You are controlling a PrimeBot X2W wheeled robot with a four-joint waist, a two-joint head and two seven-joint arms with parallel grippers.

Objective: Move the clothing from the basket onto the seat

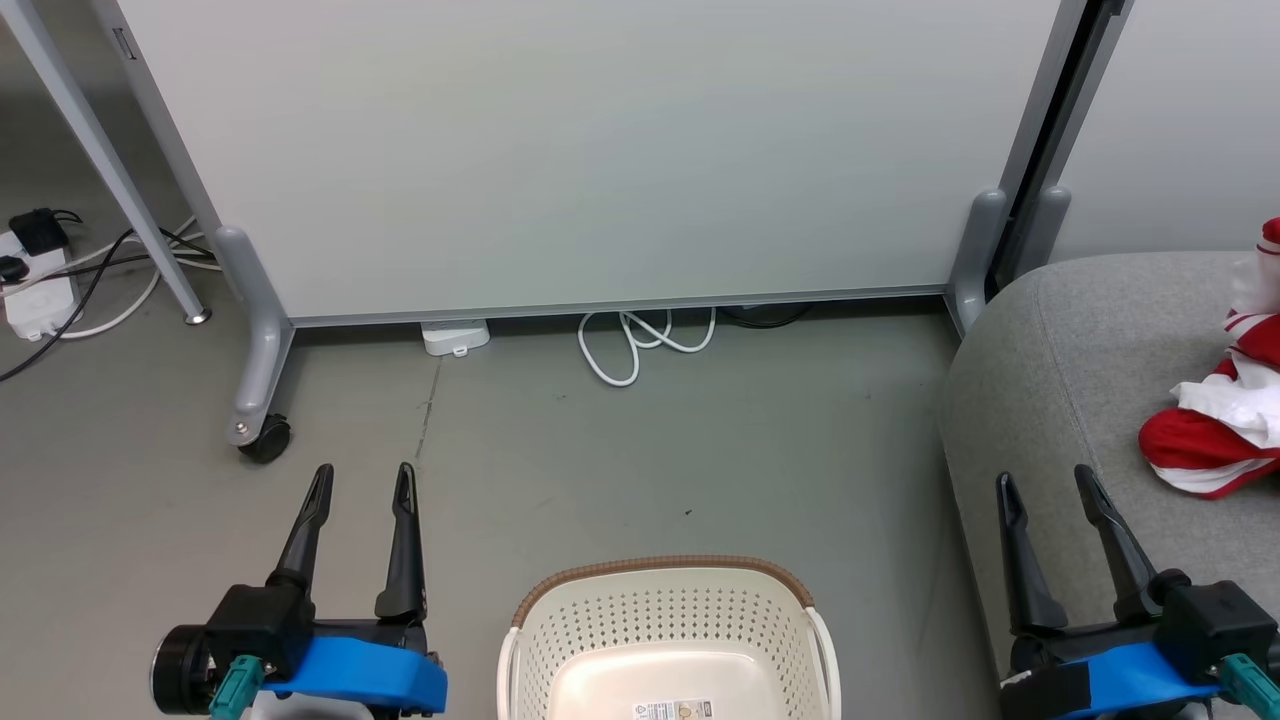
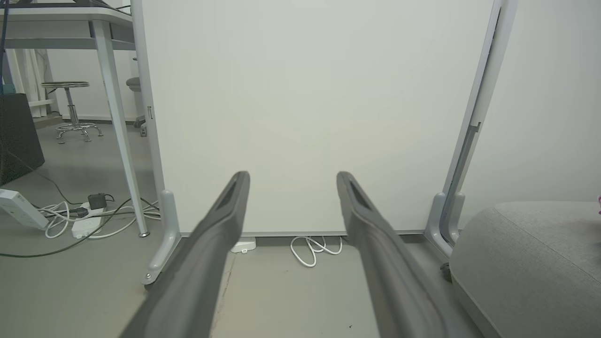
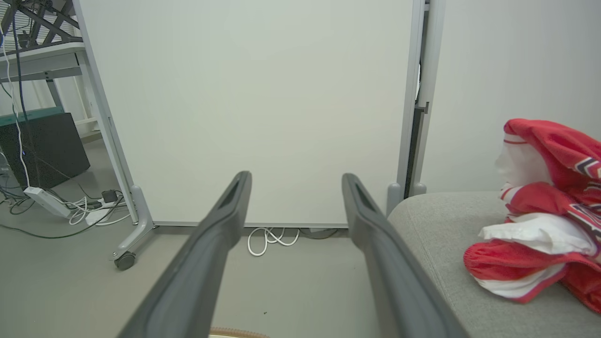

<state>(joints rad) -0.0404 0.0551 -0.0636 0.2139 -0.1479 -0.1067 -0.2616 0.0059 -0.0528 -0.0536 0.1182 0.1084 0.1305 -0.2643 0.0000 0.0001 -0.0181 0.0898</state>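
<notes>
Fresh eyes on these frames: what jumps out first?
The red and white clothing heaped on the grey seat at the right stands out most. Next, the cream basket at bottom centre, no clothes in its visible part, flanked by the open left gripper and right gripper.

Office-like lab space, wheeled partition panel (image 1: 600,150), floor power strip (image 1: 40,295), loose cables (image 1: 645,340)

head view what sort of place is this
Likely an office or lab test area: a wheeled partition panel, a power strip on the bare floor, and a grey seat.
</notes>
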